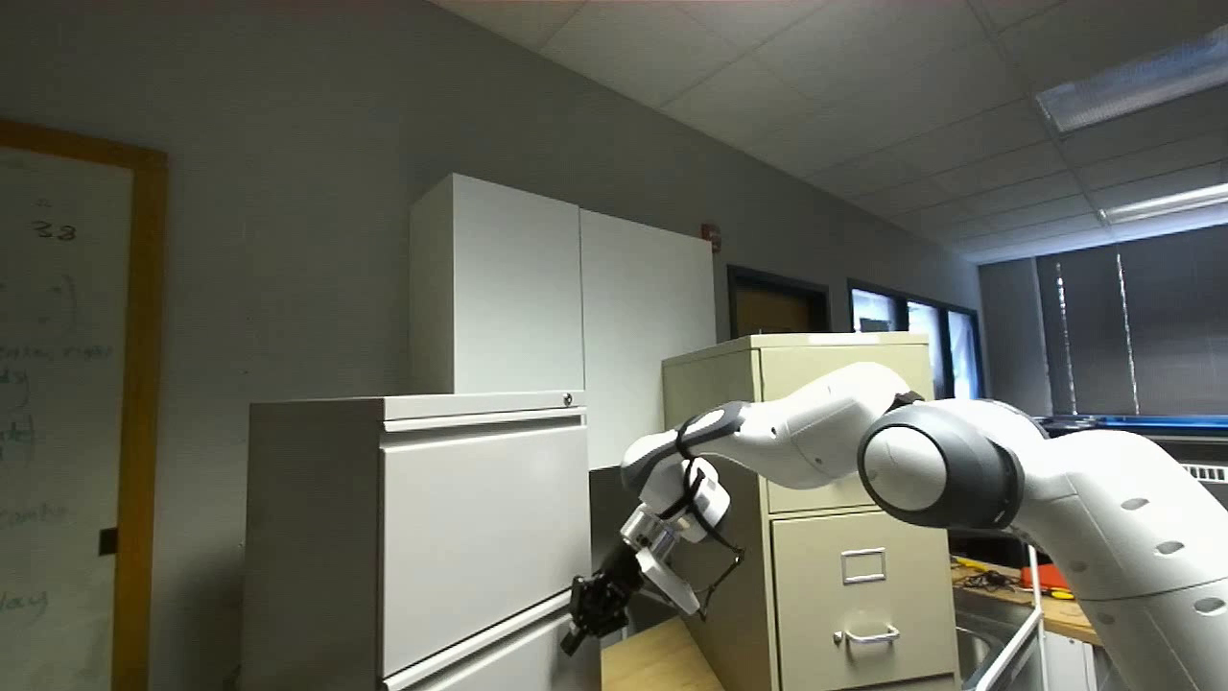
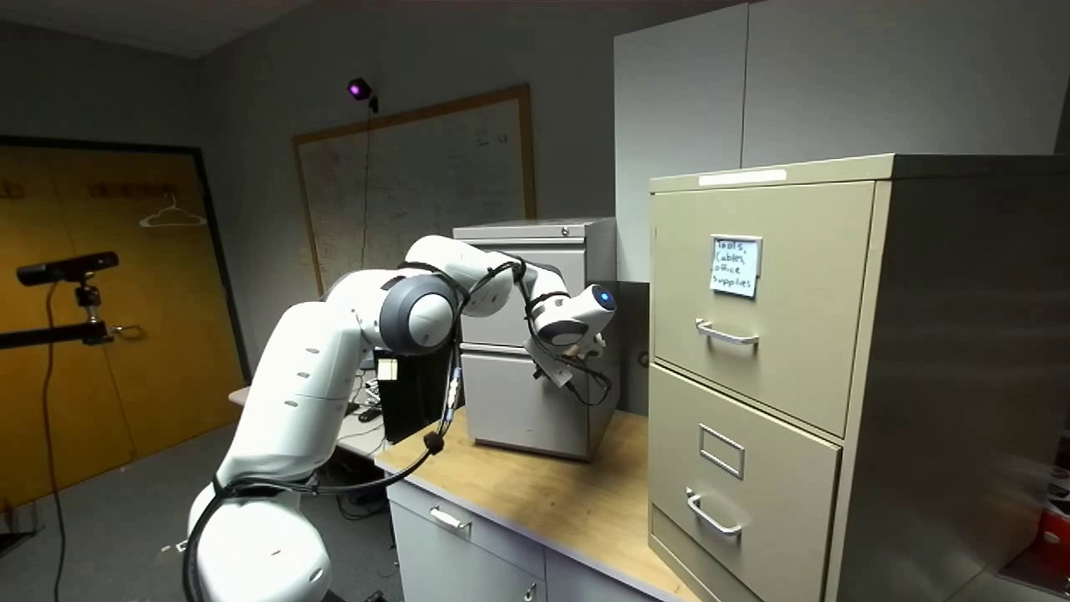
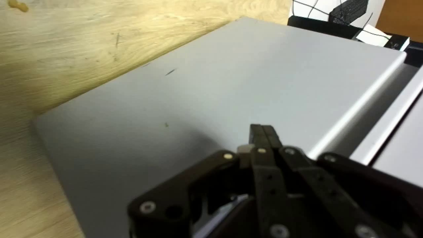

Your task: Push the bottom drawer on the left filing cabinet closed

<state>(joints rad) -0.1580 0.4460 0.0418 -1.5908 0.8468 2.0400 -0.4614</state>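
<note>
- The wide, flat, grey-white metal bottom drawer (image 3: 205, 96) is low in the boxy, light grey metal left filing cabinet (image 1: 312, 537). It looks nearly or fully in; you can't tell which.
- If you stop too soon, a small crack could be left.
- Your black, jointed end effector (image 3: 264, 130) has its fingers (image 3: 256, 135) pressed together, nothing between them. They are near the drawer's top edge; you can't tell if they touch.
- Tip them up and they could catch in the dark grey groove (image 3: 368, 115) above.
- Push too hard and the grey cabinet could slide on the pale wooden table (image 2: 518, 481).
- The tall beige metal cabinet (image 2: 819, 334) stands near your smooth white arm (image 2: 309, 368), so a wide swing could bump it.
</note>
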